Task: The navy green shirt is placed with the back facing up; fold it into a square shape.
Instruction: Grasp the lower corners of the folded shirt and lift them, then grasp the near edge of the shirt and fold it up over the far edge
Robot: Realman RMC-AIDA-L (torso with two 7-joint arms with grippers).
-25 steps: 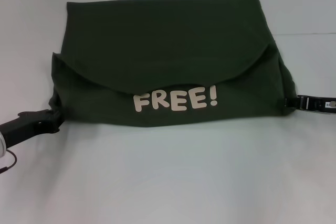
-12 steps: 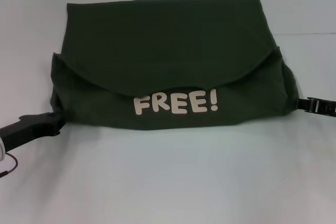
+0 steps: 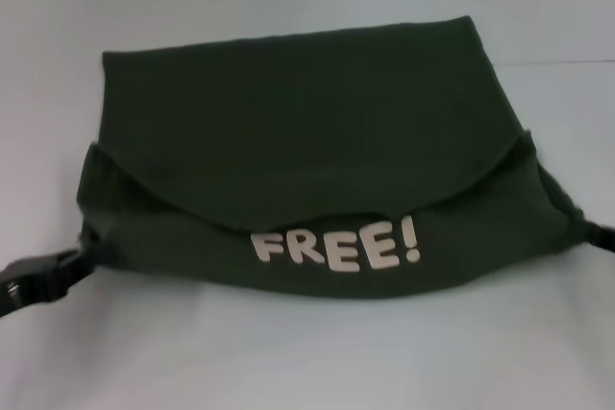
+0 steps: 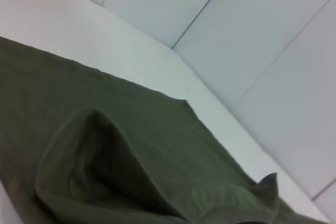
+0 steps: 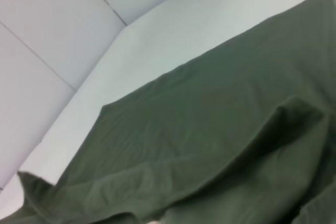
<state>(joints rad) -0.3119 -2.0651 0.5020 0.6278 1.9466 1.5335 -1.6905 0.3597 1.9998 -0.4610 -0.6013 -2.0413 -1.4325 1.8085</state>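
Shirt: you are seeing the navy green shirt (image 3: 317,156) lying mid-bench (image 3: 307,362), dark olive, near edge folding over, cream "FREE!" lettering (image 3: 336,247) showing.
Left end effector (image 3: 72,264): sitting at the shirt's 8 o'clock corner; gripping the cloth.
Right end effector (image 3: 591,229): sitting at 4 o'clock corner; gripping the cloth too.

Left gripper (image 3: 72,261): matte black, blocky housing of angular, stepped segments tapering to a narrow tip, with a lighter notch or slot visible along its upper edge. Right gripper (image 3: 594,231): only a short black tip shows at the frame's edge, its form too cropped to resolve. Neither wrist view shows robot hardware.
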